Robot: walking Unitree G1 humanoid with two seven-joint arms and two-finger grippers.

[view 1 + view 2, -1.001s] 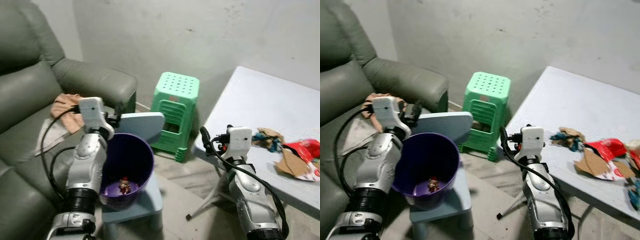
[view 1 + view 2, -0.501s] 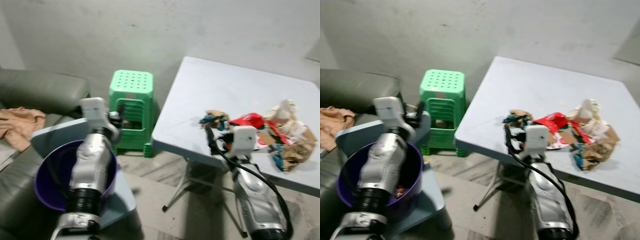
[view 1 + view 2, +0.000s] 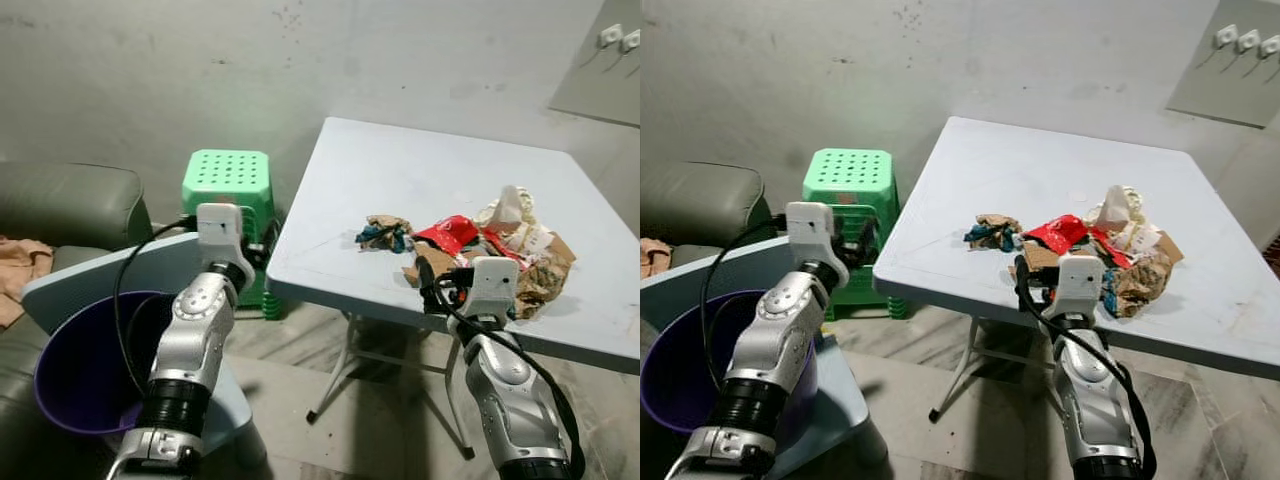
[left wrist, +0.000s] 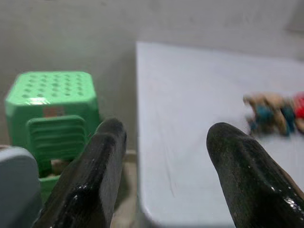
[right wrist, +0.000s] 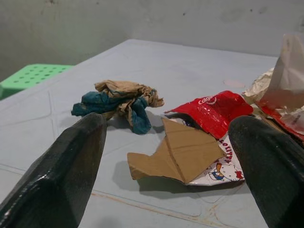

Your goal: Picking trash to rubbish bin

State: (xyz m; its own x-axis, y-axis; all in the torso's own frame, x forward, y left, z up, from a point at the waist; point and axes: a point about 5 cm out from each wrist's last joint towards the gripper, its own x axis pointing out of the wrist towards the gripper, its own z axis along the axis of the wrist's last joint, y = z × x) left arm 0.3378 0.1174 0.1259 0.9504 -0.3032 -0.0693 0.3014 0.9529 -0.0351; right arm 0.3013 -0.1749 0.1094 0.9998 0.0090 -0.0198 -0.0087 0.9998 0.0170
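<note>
**Right gripper lined up at the trash on the table**

The trash [image 3: 470, 245] lies in a heap on the white table [image 3: 400, 180], toward its near right part. On the left of the heap there is a crumpled brown and blue scrap [image 5: 118, 102], a little apart from the rest. Just beside it lie a flat piece of cardboard [image 5: 178, 154] and a red wrapper [image 5: 213, 111], and further right some crumpled paper [image 3: 510, 210].

The right gripper [image 5: 171, 185] is at the near edge of the table, with its fingers wide apart and nothing between them. The cardboard is straight ahead of it. To do this step well, I think the gripper should go forward low and close on the raised edge of the cardboard, because a flat piece can slip away. The crumpled scrap looks easier to pinch.

The left gripper [image 4: 166, 156] is also spread open and holds nothing; it points past the green stool [image 3: 228, 185]. The purple bin [image 3: 85, 365] stands low on the left, near the sofa [image 3: 60, 205], well apart from the table.

On the red wrapper white letters look like "Colgate", not fully clear. Under the cardboard, a printed sheet [image 5: 216, 173] shows a cartoon cat figure.
</note>
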